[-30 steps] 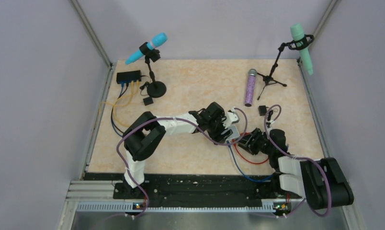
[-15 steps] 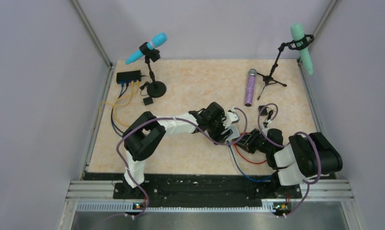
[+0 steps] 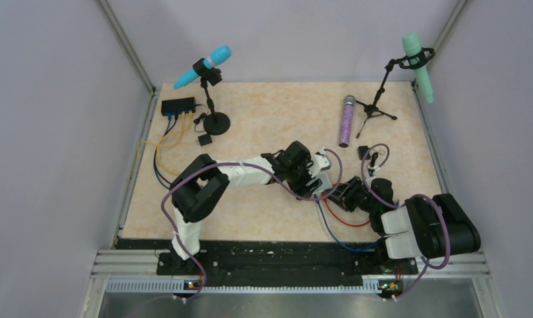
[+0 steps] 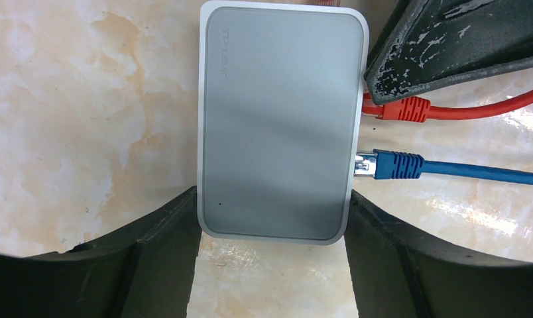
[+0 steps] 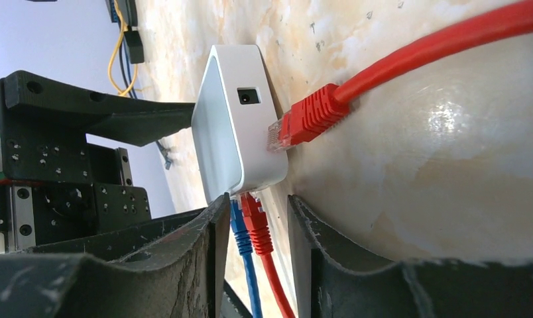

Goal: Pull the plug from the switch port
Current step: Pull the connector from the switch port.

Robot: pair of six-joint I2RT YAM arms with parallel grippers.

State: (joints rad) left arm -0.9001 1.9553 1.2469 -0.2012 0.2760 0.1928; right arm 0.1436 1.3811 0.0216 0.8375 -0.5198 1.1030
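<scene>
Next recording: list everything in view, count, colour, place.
cyan microphone: 1, cyan, on stand, far left
mint microphone: 1, green, on tripod, far right
glitter microphone: 1, purple, lying beside tripod
black switch: 1, black, far left
switch cables: several, yellow and blue, leaving black switch
small blocks: 2, black, one by each stand
grey TP-Link box: 1, pale grey, centre
red cables: 2, red, ends at box
blue cable: 1, blue, beside one red
left gripper: 1, black, clamping box
right gripper: 1, black, open around red plug
</scene>
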